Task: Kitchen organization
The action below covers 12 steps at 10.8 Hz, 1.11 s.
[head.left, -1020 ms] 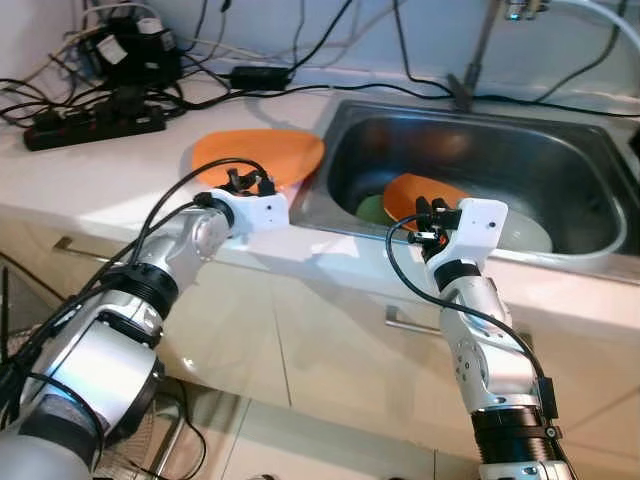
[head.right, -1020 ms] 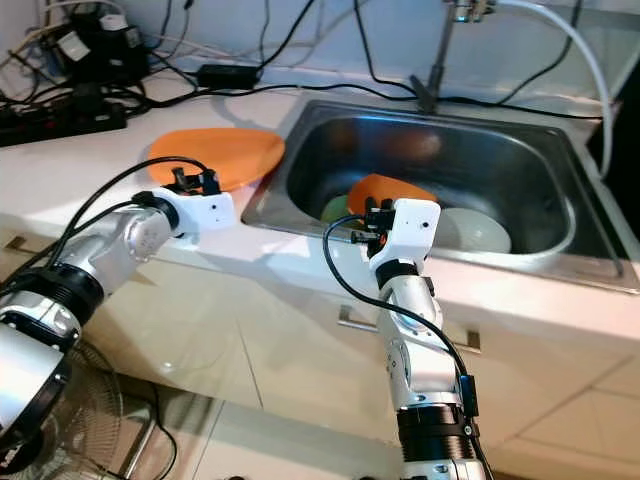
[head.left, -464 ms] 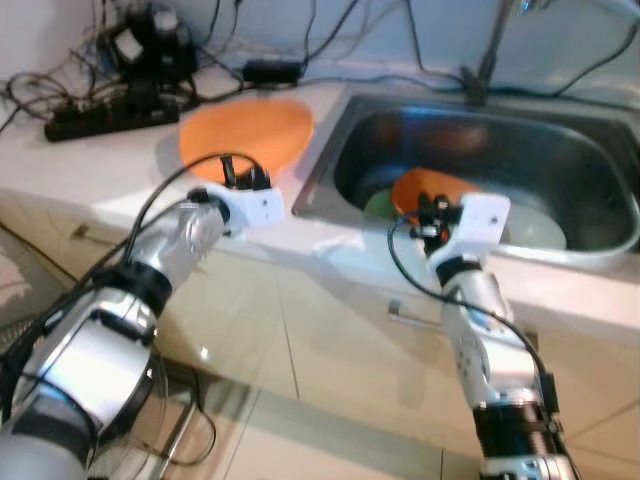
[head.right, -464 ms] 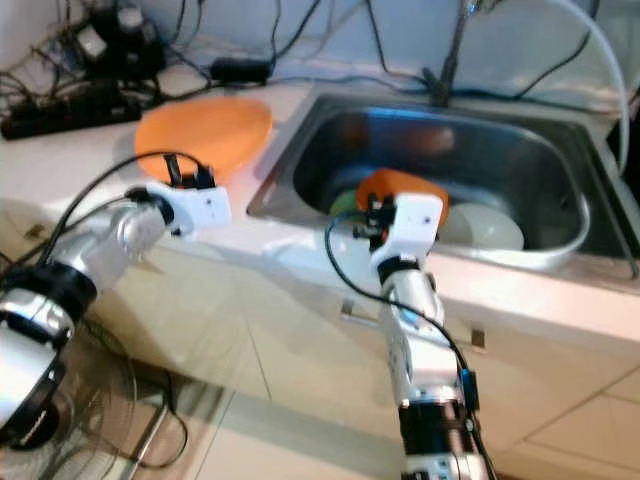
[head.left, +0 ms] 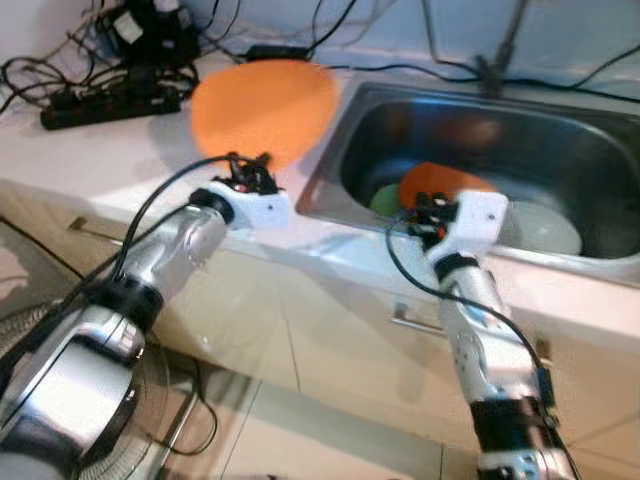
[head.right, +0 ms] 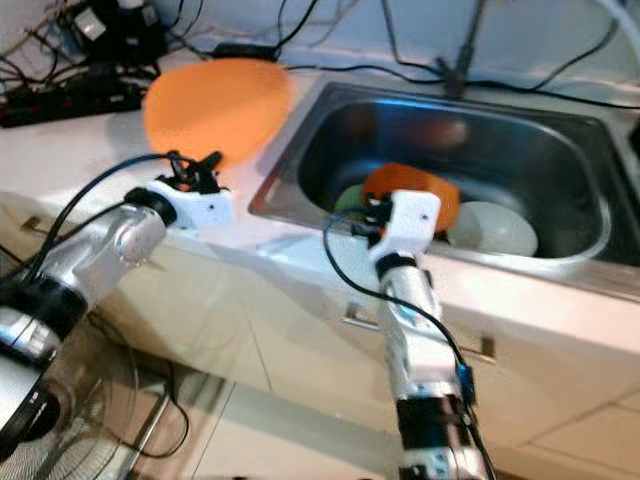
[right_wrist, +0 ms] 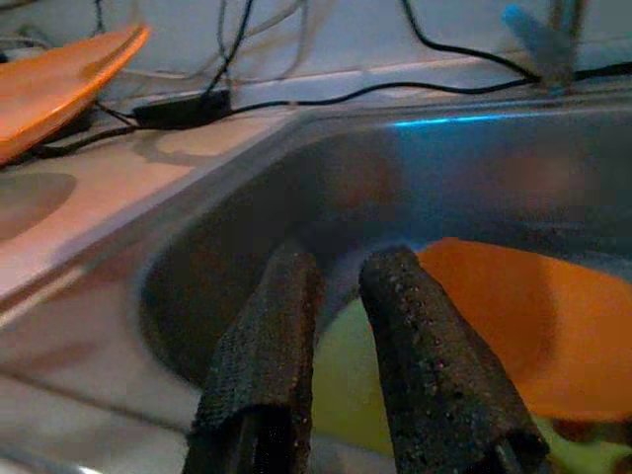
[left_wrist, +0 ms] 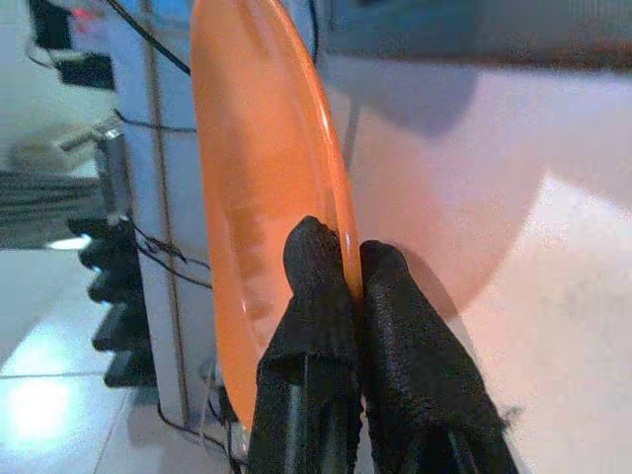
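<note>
Orange plate (head.left: 264, 106) lifted above the white countertop (head.left: 120, 160), pinched at its rim by the left gripper (left_wrist: 341, 259).
Right gripper (right_wrist: 341, 286), fingers nearly closed on nothing, hovers at the steel sink's (head.left: 560, 150) near edge; the sink contains an orange bowl (head.left: 445, 185), green dish (head.left: 385, 199) and white bowl (head.left: 545, 228).
</note>
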Available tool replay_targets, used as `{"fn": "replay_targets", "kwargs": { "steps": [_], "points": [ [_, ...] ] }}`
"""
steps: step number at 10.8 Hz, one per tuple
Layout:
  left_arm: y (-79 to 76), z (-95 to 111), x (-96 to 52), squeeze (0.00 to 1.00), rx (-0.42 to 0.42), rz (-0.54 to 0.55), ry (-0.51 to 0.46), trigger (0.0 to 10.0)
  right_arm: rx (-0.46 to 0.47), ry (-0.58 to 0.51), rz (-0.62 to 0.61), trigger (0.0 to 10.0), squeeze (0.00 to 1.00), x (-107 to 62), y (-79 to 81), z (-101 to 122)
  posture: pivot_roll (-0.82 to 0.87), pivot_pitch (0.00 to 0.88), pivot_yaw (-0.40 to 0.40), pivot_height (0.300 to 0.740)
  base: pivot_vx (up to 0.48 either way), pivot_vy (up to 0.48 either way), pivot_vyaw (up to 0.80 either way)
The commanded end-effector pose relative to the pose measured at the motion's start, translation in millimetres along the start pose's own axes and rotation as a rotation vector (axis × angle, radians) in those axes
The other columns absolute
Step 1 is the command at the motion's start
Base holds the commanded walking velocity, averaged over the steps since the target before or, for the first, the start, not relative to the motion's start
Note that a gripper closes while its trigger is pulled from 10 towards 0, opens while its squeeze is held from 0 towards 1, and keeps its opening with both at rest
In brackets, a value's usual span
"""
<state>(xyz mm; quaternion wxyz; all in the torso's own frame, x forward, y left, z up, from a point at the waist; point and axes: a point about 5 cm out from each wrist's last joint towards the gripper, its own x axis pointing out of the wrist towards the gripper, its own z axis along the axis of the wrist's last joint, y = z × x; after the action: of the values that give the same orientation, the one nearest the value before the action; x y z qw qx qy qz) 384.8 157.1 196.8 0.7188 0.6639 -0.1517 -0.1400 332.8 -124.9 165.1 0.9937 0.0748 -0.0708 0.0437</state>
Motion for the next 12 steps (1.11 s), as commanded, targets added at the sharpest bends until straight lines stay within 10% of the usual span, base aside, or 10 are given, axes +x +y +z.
{"fn": "replay_targets", "kwargs": {
  "steps": [1, 2, 3, 6, 7, 12],
  "points": [
    [-7.7, 7.6, -4.0, 0.0, -0.014, -0.004, -0.035, 0.0, 0.021, -0.002, 0.0, 10.0, 0.0, 3.2, -0.9, 4.0, 0.14, 0.083, 0.025, 0.74, 0.0, 0.0, 0.0],
    [-9.2, 17.2, -6.4, 0.0, -0.027, 0.001, -0.064, 0.0, 0.025, -0.009, 0.012, 10.0, 0.0, 6.9, -0.1, 7.9, 0.14, 0.078, 0.022, 0.74, 0.0, 0.0, 0.0],
    [-15.5, 34.1, -10.8, 0.0, -0.052, 0.005, -0.114, 10.0, 0.044, -0.031, 0.035, 10.0, 0.0, 15.0, 3.3, 17.4, 0.15, 0.065, 0.021, 0.74, 0.0, 0.0, 0.0],
    [-23.4, 61.3, -15.8, 0.0, -0.082, -0.013, -0.181, 10.0, 0.142, -0.052, 0.088, 10.0, 0.11, 28.5, 15.2, 35.3, 0.16, 0.036, 0.016, 0.74, 0.0, 0.0, 0.0],
    [-24.9, 69.0, -16.1, 0.0, -0.084, -0.021, -0.197, 10.0, 0.186, -0.049, 0.111, 10.0, 1.0, 32.0, 20.0, 39.7, 0.17, 0.03, 0.015, 0.74, 0.0, 0.0, 0.0],
    [-16.5, 74.3, -13.2, 0.0, -0.076, -0.001, -0.197, 10.0, 0.259, -0.011, 0.157, 10.0, 0.94, 37.0, 26.6, 45.0, 0.17, 0.038, 0.017, 0.74, 0.0, 0.0, 0.0]
  ]
}}
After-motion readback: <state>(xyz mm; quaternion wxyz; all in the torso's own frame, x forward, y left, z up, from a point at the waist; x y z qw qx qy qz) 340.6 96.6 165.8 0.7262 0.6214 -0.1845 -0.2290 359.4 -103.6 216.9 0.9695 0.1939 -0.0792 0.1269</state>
